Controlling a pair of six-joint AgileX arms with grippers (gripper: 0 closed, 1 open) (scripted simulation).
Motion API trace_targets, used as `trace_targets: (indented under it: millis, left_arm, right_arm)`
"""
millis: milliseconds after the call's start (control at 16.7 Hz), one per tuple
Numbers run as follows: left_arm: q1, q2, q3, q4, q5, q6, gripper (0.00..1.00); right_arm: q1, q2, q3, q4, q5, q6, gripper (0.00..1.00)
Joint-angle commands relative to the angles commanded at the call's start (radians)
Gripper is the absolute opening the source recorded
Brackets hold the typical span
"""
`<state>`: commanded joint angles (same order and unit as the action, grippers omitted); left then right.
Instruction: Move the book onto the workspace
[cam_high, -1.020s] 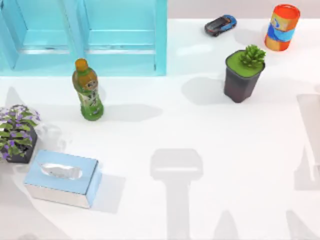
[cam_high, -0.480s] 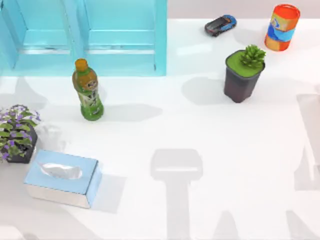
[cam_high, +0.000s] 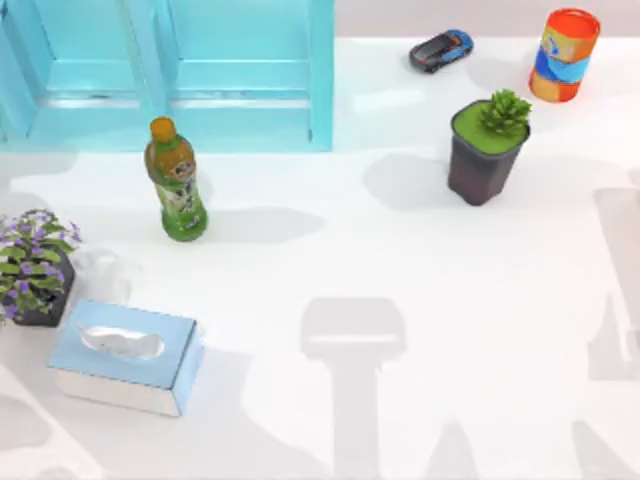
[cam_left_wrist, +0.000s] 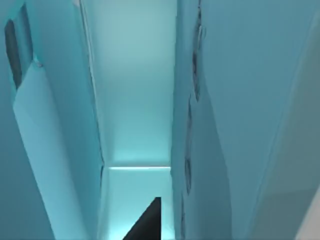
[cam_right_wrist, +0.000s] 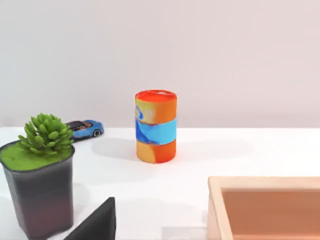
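The workspace (cam_high: 400, 270), a glossy white tabletop, is seen from above. A turquoise shelf unit (cam_high: 240, 75) stands along its far edge, toward the left. A green tea bottle (cam_high: 176, 182) stands upright just in front of the shelf. A light-blue tissue box (cam_high: 125, 355) lies near the front left, and a purple-flowered potted plant (cam_high: 35, 265) stands close behind it, at the left edge.

On the right half, a succulent in a dark pot (cam_high: 487, 150) stands well apart from the bottle. Behind it are a blue toy car (cam_high: 440, 50) and an orange-and-blue can (cam_high: 565, 55), set apart from each other.

In the left wrist view, a dark part of the left gripper (cam_left_wrist: 147, 222) is seen between turquoise shelf panels. Its state cannot be told.

In the right wrist view, a dark part of the right gripper (cam_right_wrist: 95, 222) is seen beside the succulent's pot. A wooden tray (cam_right_wrist: 265, 207) lies nearby. Its state cannot be told either.

The book's position cannot be told from these views.
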<state>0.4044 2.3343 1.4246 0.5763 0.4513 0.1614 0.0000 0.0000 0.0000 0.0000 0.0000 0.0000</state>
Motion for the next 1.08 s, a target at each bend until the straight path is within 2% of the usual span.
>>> trace_targets:
  millis: [300, 1080]
  left_arm:
    - [0.0, 0.007, 0.008, 0.0, 0.0, 0.0, 1.0]
    - [0.0, 0.007, 0.008, 0.0, 0.0, 0.0, 0.02]
  right_arm:
    - [0.0, 0.0, 0.0, 0.0, 0.0, 0.0, 1.0]
    - [0.0, 0.0, 0.0, 0.0, 0.0, 0.0, 1.0]
